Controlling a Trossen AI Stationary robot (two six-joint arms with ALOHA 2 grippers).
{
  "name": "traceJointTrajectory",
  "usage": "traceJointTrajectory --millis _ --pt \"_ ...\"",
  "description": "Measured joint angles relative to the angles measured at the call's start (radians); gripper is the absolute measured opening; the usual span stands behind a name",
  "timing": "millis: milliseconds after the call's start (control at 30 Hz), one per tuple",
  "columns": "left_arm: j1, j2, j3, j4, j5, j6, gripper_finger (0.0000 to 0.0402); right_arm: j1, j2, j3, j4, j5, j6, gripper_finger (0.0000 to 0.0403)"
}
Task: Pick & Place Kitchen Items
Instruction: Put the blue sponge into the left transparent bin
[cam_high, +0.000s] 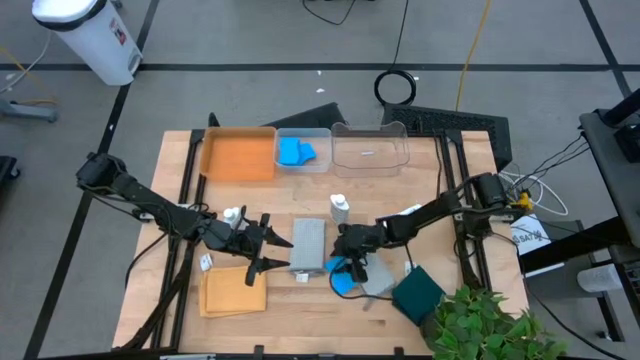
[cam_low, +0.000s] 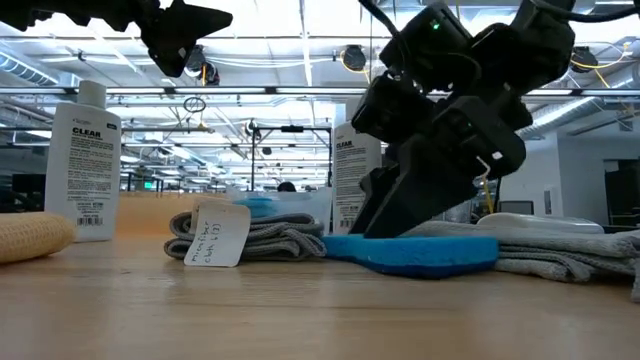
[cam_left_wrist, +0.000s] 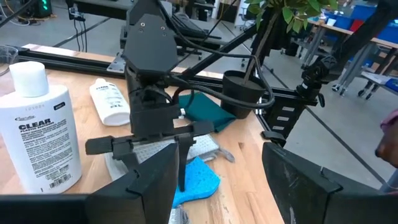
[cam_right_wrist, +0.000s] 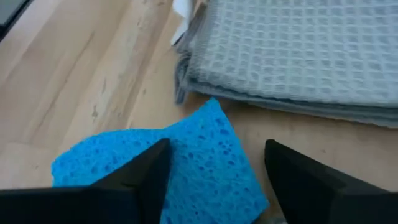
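The right gripper (cam_right_wrist: 214, 180) is seen in its own wrist view with its fingers (cam_right_wrist: 146, 174) spread wide, one over and one beside a blue sponge (cam_right_wrist: 174, 165) that lies flat on the desk (cam_right_wrist: 81, 74). The sponge sits directly ahead of and below the fingertips, partly between them, with one corner pointing away towards the grey cloth (cam_right_wrist: 298, 56) just beyond. Its long axis appears to run crosswise to the gap, so a closing grip would be taken across the narrower way; this is judged, not certain. Contact between fingers and sponge cannot be confirmed.

In the low view the right gripper (cam_low: 400, 215) is lowered onto the sponge (cam_low: 415, 252), tilted, at the desk surface. A tagged folded cloth (cam_low: 255, 235) and a white bottle (cam_low: 88, 160) stand further back.

From above, the right gripper (cam_high: 350, 262) is placed over the sponge (cam_high: 340, 278) near the front middle of the desk (cam_high: 180, 150), beside the grey cloth (cam_high: 308, 245). The left gripper (cam_high: 268, 250) is held just across that cloth, its fingers also spread and empty, pointing towards the right one. The right arm is clearly the nearer to the sponge, so the pick is judged to fall to it.

Further off, another sponge (cam_high: 295, 152) is already lying in a clear bin (cam_high: 318, 135) at the back, beside an orange tray (cam_high: 238, 155).
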Motion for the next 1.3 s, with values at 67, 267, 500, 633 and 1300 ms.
traceJointTrajectory --millis 67,267,500,633,1300 --pt "0.0 0.0 0.0 -0.002 0.0 0.0 0.0237 0.0 0.015 0.001 0.001 -0.005 -0.016 0.0233" --pt "0.0 0.0 0.0 -0.005 0.0 -0.001 0.0237 -0.001 0.03 0.004 -0.053 0.014 -0.061 0.0134" --pt "0.0 0.0 0.0 -0.005 0.0 -0.001 0.0237 0.001 0.031 0.002 -0.036 0.021 -0.119 0.0013" --pt "0.0 0.0 0.0 -0.005 0.0 -0.001 0.0237 0.019 0.002 0.001 -0.028 0.086 -0.165 0.0004" --pt "0.001 0.12 0.0 0.326 -0.05 -0.075 0.0237 0.272 -0.331 -0.001 0.069 0.982 -0.613 0.0"
